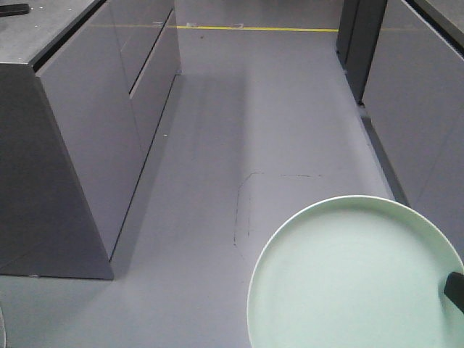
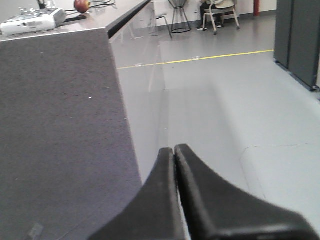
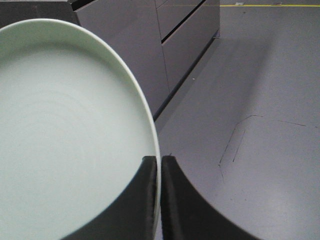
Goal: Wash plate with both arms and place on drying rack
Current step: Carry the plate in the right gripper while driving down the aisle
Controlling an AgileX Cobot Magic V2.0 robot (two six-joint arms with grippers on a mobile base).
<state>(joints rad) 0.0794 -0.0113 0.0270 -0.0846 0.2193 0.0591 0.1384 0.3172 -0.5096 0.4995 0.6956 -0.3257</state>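
Observation:
The pale mint-green plate fills the lower right of the front view, held in the air above the grey floor. Its rim is pinched by my right gripper, which is shut on the plate; one black finger shows at the plate's right edge. My left gripper is shut with nothing between its fingers, hanging beside the edge of a dark counter top. The drying rack is out of view.
A grey cabinet block stands on the left and dark cabinets on the right, with an aisle of grey floor between. A yellow floor line crosses the far end. A white device and chairs sit far off.

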